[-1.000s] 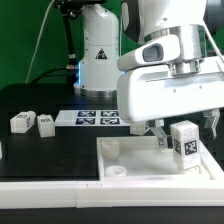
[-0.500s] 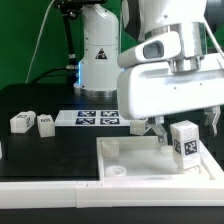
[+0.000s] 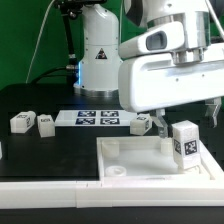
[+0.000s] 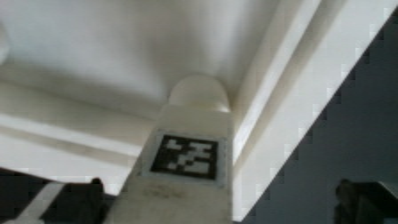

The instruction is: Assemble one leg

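A white leg [image 3: 184, 142] with a square tag stands upright in the near right corner of the large white tray-like piece [image 3: 130, 160]. My gripper [image 3: 186, 118] hangs just above it, open, with one finger on each side of the leg's top and not touching it. In the wrist view the leg [image 4: 187, 150] rises between the two dark fingertips [image 4: 71, 203], with gaps on both sides, and the white tray-like piece [image 4: 107, 50] lies beneath it.
Two more legs [image 3: 22, 122] [image 3: 45, 123] lie on the black table at the exterior view's left. Another leg [image 3: 141, 124] lies behind the tray-like piece near the gripper. The marker board [image 3: 95, 118] lies at the back. The robot base [image 3: 98, 50] stands behind it.
The gripper has risen a little off the standing leg. The leg has stayed upright in the corner.
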Controlling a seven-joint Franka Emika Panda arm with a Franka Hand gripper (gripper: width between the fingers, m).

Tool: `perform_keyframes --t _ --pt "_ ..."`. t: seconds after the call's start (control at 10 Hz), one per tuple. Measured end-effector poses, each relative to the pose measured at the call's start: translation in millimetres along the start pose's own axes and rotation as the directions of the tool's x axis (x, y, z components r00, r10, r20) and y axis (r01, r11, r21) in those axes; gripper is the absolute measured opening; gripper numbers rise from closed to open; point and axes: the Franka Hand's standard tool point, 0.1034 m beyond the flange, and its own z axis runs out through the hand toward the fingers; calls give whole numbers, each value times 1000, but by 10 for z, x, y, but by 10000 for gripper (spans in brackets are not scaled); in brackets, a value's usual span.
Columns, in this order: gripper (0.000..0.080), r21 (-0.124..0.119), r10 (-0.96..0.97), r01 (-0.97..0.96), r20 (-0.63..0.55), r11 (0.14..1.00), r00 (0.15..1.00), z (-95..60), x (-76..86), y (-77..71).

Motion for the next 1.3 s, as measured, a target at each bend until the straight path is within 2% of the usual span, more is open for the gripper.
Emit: perform_keyframes --t 0.2,0.3,0.8,1.0,1.3 --pt "649 37 2 -7 133 999 991 39 -18 34" --pt "649 37 2 -7 129 999 992 35 41 63" --pt "635 32 7 -11 114 999 993 8 92 111" --pt "284 32 7 -11 114 999 993 8 92 111" --pt "290 28 74 -77 115 997 991 9 94 102"
